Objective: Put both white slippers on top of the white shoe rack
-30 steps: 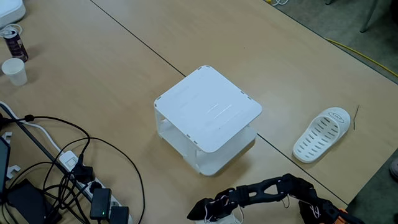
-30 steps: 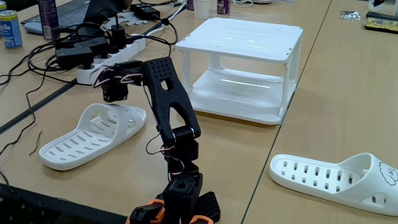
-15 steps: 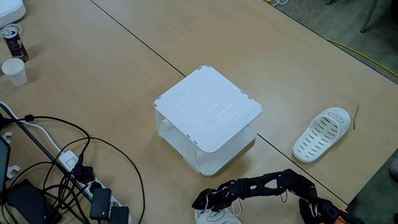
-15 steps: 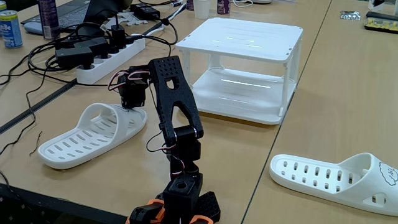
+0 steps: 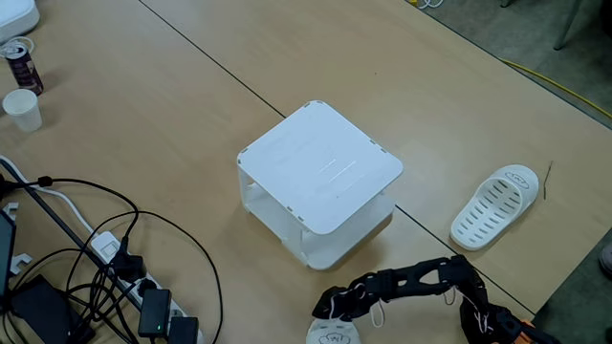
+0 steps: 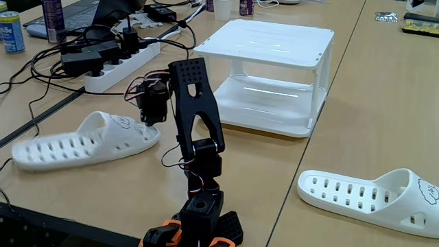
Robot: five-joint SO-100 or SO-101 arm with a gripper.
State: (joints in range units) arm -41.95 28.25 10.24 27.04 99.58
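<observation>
The white shoe rack (image 5: 320, 167) (image 6: 264, 44) stands mid-table with its flat top bare. One white slipper (image 6: 86, 140) lies left of the black arm in a fixed view, blurred by motion and turned side-on. Its toe end (image 5: 335, 334) shows at the bottom edge of a fixed view. My gripper (image 6: 148, 122) (image 5: 332, 308) is down at this slipper's toe end and is shut on nothing. The other white slipper (image 5: 494, 205) (image 6: 374, 199) rests flat on the table, apart from the arm.
A power strip with tangled black cables (image 6: 103, 68) (image 5: 105, 268) lies beyond the pushed slipper. A can (image 5: 21, 65) and a paper cup (image 5: 21, 108) stand far off. A blue can (image 6: 9, 31) stands at the table's edge.
The gripper moved toward the rack side and dropped to the slipper's toe end. The slipper has since swung round, its heel end sliding outward and blurring.
</observation>
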